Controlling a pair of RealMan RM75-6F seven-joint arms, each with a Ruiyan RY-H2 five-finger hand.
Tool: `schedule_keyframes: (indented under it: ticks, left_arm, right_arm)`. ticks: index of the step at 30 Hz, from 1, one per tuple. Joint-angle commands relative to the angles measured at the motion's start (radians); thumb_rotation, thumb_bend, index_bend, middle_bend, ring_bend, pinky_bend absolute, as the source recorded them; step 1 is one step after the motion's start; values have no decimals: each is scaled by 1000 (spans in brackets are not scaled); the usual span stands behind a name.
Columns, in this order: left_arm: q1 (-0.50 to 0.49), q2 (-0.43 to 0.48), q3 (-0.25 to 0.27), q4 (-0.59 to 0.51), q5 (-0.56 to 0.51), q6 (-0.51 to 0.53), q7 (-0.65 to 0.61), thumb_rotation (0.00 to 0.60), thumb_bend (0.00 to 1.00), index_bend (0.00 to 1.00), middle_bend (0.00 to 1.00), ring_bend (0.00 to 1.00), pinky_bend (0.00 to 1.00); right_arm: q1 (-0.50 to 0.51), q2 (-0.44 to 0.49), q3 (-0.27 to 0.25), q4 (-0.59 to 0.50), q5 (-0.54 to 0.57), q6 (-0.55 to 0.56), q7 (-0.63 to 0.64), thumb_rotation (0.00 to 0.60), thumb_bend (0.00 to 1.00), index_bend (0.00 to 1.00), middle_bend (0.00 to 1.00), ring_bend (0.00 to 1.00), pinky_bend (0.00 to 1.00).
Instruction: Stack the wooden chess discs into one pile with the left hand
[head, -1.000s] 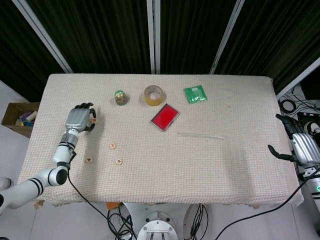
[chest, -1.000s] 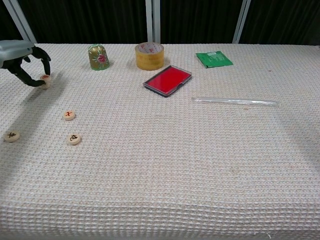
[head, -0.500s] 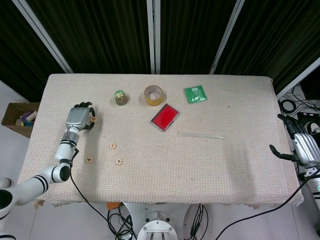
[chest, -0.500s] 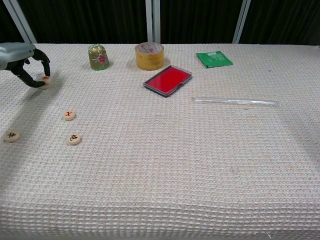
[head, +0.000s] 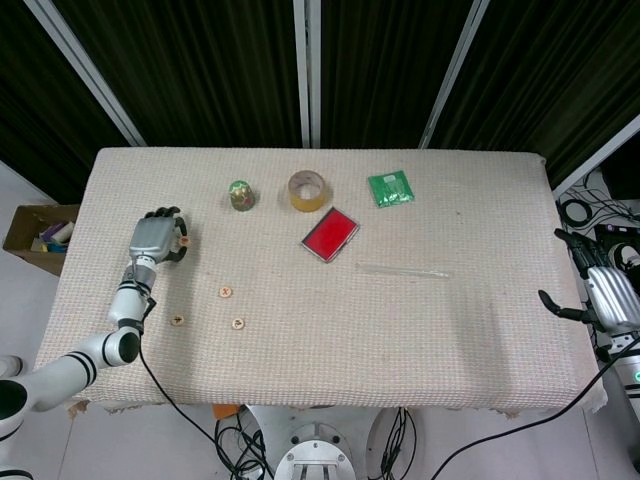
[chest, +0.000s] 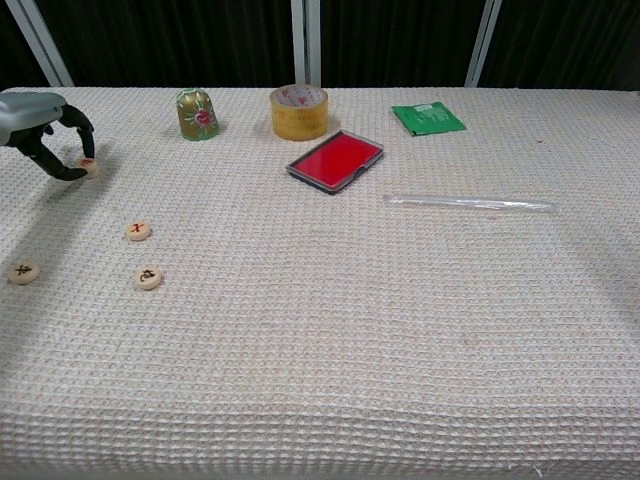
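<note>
Left hand (chest: 40, 135) at table's 9 o'clock edge, my fingers (chest: 78, 125) pinched on one wooden disc (chest: 88, 166) w/ red mark; can't tell if it's off the cloth; three more discs: one (chest: 138, 230) near at 5 o'clock, another (chest: 148, 278) beyond it, third (chest: 22, 272) at 6 o'clock; right hand (head: 603, 292) off table's 3 o'clock edge, fingers spread, holding nothing; tape roll (chest: 298, 111) & red case (chest: 335, 160) mid-table.
</note>
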Motion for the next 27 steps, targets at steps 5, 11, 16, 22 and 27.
schedule_keyframes:
  ticks: [5, 11, 16, 22, 27]
  left_arm:
    - [-1, 2, -2, -2, -2, 7, 4, 600, 307, 438, 147, 107, 180]
    - [-3, 6, -1, -7, -10, 8, 15, 600, 296, 426, 144, 107, 180]
    - [-5, 9, 0, -10, -20, 6, 27, 600, 289, 406, 141, 107, 180]
    - [44, 80, 0, -139, 48, 119, -14, 600, 276, 312, 118, 107, 180]
    - [142, 205, 45, -361, 175, 256, -89, 600, 276, 338, 119, 107, 180]
  right_arm:
    - [-3, 3, 2, -3, 0, 1, 0, 600, 262, 0, 96, 0, 0]
    - [-4, 2, 3, -1, 0, -1, 4, 600, 262, 0, 96, 0, 0]
    - [-7, 3, 3, 0, 1, -1, 6, 600, 261, 0, 96, 0, 0]
    - [-15, 6, 5, 2, -1, 11, 13, 600, 262, 0, 96, 0, 0]
    - [-20, 1, 4, 11, -7, 20, 26, 600, 262, 0, 96, 0, 0]
